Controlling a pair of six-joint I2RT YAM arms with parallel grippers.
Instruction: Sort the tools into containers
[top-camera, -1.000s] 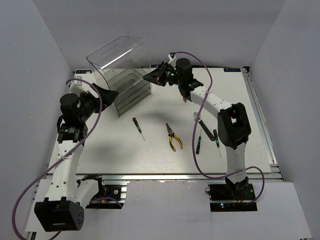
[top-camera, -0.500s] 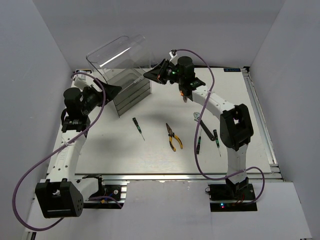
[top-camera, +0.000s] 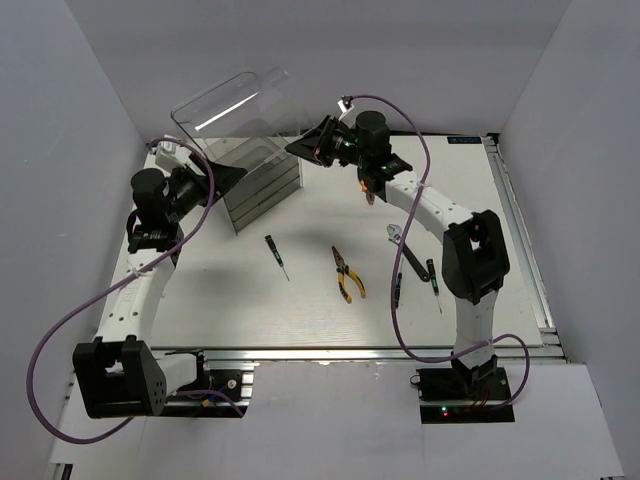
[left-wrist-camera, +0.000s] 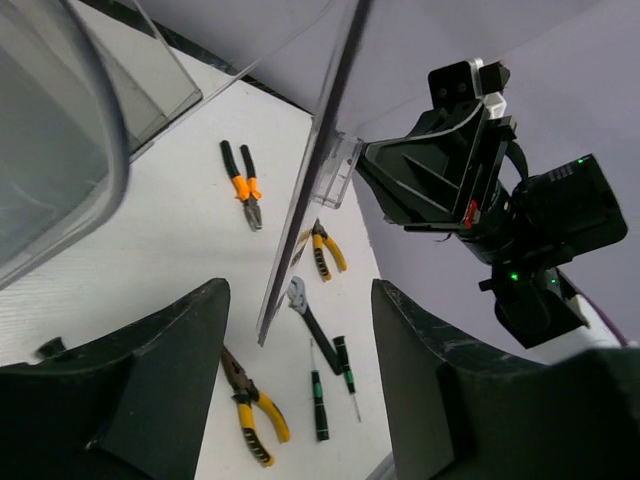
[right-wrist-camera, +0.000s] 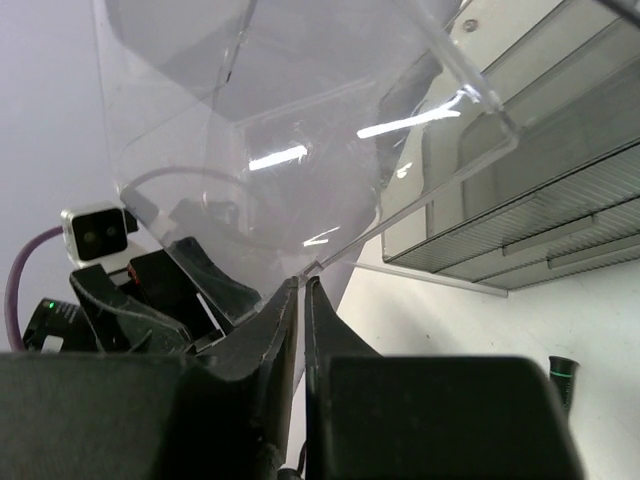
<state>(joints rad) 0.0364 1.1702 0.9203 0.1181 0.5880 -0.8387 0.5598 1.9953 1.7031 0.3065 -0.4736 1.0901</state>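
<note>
Clearly, the right pincer is closed on the clear lid: its two fingers meet on the thin edge of that curved panel, and the lid stands raised above the cabinet. From this pincer's own view the grey-tinted drawers lie to the right of it and a little lower, stacked and pushed in.

The left pincer is spread, its fingers well apart and holding nothing. The edge of the lid runs down toward the gap between its fingers, but neither finger touches it. From above, this pincer sits just beside the left front of the cabinet, pointing across at the other pincer.

Beyond the left pincer's fingertips the tools lie loose on the white table. Orange-handled pliers lie farthest away, to the left of the lid's edge. Smaller yellow-handled pliers lie just past that edge, and the silver wrench comes nearer. Two thin screwdrivers lie close to the right finger, and larger yellow-handled pliers lie close to the left finger. One more screwdriver rests apart from the rest, nearer the cabinet.
</note>
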